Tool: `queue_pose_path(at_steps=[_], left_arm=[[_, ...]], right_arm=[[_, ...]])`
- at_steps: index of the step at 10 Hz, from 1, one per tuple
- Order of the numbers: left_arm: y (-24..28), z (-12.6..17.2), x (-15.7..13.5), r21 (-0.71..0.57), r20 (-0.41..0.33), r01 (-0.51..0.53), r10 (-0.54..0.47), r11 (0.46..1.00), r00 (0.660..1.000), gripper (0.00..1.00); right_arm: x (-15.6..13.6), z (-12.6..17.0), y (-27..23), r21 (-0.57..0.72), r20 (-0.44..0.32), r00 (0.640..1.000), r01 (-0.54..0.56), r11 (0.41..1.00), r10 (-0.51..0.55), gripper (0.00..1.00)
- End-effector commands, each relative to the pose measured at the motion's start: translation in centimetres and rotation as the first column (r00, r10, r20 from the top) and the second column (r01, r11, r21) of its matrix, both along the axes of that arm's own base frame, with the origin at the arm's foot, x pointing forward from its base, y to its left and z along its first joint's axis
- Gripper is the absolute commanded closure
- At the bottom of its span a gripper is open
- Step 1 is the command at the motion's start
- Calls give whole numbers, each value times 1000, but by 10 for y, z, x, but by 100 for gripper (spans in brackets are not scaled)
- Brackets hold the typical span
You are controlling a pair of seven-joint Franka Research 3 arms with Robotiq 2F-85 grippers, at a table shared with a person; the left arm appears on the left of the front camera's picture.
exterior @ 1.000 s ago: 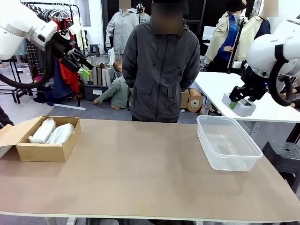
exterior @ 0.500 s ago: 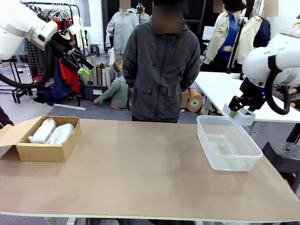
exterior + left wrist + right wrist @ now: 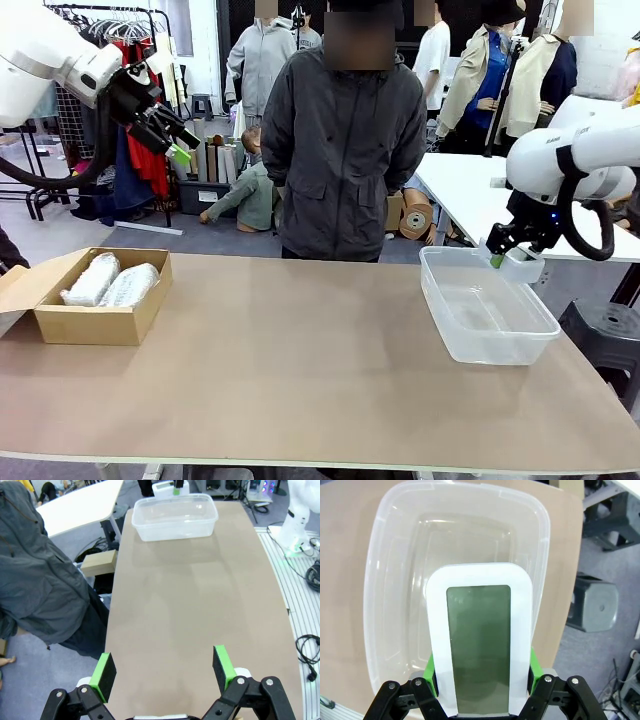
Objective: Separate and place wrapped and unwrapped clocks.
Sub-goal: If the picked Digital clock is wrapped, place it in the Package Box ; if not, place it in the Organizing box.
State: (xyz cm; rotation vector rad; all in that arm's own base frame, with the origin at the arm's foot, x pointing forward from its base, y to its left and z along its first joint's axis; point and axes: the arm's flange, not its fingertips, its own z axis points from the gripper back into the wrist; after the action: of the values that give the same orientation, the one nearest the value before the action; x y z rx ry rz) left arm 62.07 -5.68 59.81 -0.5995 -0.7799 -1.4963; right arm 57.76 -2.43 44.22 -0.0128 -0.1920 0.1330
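Right wrist view: the bare clock (image 3: 480, 640), white with a grey-green screen, is clamped between the green pads of the right end effector (image 3: 482, 672) and hangs over the clear plastic tub (image 3: 375, 580), screen facing the camera. In the front view the same clock (image 3: 522, 264) sits just above the tub's (image 3: 487, 345) far right rim, gripped by the right end effector (image 3: 500, 256). Well to the left of the tub, two wrapped clocks (image 3: 110, 279) lie side by side in an open cardboard box (image 3: 92, 325) on the desk (image 3: 300, 370). The left end effector (image 3: 178, 140) is raised high above the box, fingers spread wide and holding nothing. A person (image 3: 345, 140) stands behind the desk, left of the tub.
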Motion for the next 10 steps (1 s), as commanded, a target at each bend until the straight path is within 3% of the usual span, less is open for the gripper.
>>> queue_pose_path(at_steps=[1,5,7,8,10], left_arm=[[0,1,-1,1,8,1,-1,1000,1000,0],[0,1,-1,1,8,1,-1,1000,1000,0],[0,1,-1,1,8,1,-1,1000,1000,0],[0,1,-1,1,8,1,-1,1000,1000,0],[0,1,-1,1,8,1,-1,1000,1000,0]], right_arm=[[-1,-10,13,-50,57,997,51,997,-49,100],[5,-27,32,-38,136,983,133,990,-127,100],[-1,-8,35,15,113,977,180,984,-181,100],[7,-24,27,-4,103,990,99,995,-98,100],[7,-24,27,-4,103,990,99,995,-98,100]])
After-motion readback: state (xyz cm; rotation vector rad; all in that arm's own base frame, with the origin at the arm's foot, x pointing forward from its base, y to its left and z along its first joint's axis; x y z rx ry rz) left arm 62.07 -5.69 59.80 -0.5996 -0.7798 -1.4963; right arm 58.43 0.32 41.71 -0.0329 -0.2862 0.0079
